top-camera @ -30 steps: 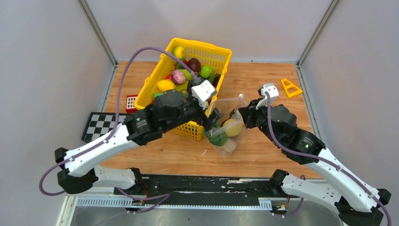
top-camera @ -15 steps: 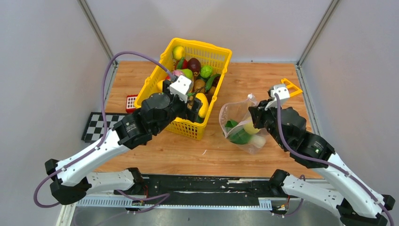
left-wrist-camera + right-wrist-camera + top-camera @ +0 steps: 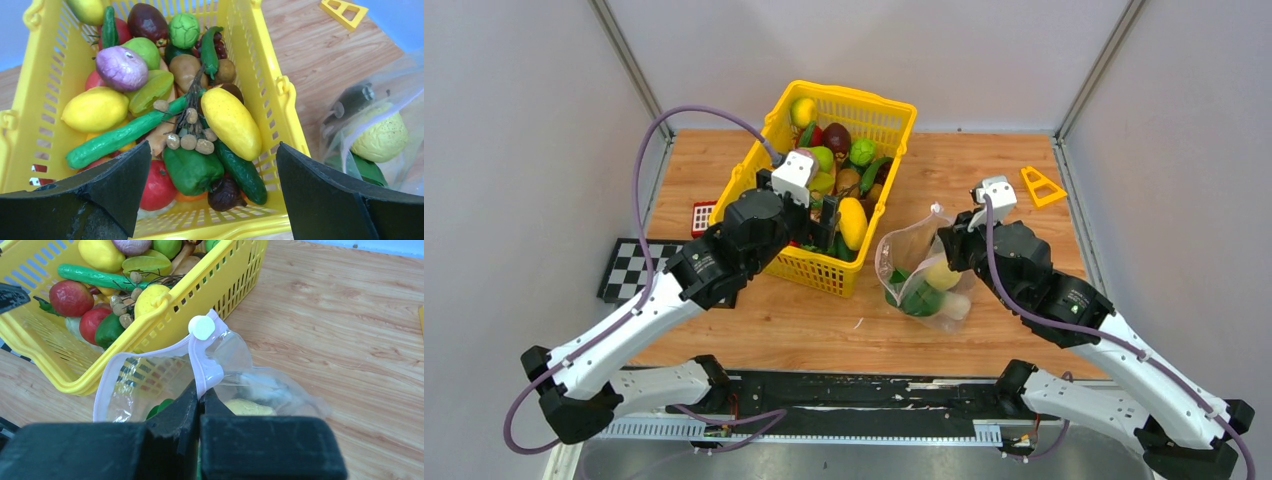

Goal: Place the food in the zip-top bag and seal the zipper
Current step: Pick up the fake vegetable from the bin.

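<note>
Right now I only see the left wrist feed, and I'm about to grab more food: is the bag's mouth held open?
Observer: Yes. The right gripper is shut on the zipper, holding the zip-top bag mouth up in an open loop.
Operator: Where is the slider?
Observer: The white slider sits on the strip just past the fingertips.
Operator: Anything left of the basket?
Observer: A checkerboard sheet lies left of the basket.

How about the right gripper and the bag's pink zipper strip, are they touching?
Touching. The right wrist view shows the right gripper shut, with the pale pink zipper of the zip-top bag running down into the closed jaws and pinched there.
</note>
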Robot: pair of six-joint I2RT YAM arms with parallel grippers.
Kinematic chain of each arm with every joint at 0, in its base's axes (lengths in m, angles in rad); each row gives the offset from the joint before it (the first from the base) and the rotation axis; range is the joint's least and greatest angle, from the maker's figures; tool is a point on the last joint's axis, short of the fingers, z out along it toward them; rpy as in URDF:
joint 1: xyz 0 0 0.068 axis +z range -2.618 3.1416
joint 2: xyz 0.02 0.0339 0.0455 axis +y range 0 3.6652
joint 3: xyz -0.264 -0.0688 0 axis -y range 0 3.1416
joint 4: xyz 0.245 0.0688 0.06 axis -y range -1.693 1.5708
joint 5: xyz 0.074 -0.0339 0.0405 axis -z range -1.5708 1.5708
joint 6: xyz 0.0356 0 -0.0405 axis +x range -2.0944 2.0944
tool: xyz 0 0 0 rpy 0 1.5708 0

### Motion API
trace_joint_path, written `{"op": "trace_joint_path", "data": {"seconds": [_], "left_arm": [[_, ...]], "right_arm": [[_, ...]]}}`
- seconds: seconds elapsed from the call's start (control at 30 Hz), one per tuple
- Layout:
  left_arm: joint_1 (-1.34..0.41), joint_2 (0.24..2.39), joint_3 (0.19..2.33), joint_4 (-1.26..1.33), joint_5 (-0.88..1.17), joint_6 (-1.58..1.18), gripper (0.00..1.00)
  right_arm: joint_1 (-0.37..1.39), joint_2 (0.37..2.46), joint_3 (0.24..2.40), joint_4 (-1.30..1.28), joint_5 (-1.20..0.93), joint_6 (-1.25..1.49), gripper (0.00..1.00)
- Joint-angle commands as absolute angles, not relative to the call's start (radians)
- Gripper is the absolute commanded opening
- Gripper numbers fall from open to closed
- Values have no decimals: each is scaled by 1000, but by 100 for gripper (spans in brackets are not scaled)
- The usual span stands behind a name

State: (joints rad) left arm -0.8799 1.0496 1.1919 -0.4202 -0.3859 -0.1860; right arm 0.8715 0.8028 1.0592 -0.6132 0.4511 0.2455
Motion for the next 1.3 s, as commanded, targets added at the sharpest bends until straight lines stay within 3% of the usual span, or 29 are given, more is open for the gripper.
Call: {"op": "trace_joint_path", "data": {"seconds": [0.0, 0.6, 1.27], "left_arm": [[-870, 1069, 1203, -426, -354, -218, 100], [-740, 1157, 1260, -514, -291, -234, 100], [-598, 1259, 1210, -393, -177, -244, 100]], "right_arm": [[870, 798, 1060, -522, 453, 261, 0], [869, 775, 1017, -482, 540, 309, 0], [869, 747, 999, -469, 556, 309, 0]]}}
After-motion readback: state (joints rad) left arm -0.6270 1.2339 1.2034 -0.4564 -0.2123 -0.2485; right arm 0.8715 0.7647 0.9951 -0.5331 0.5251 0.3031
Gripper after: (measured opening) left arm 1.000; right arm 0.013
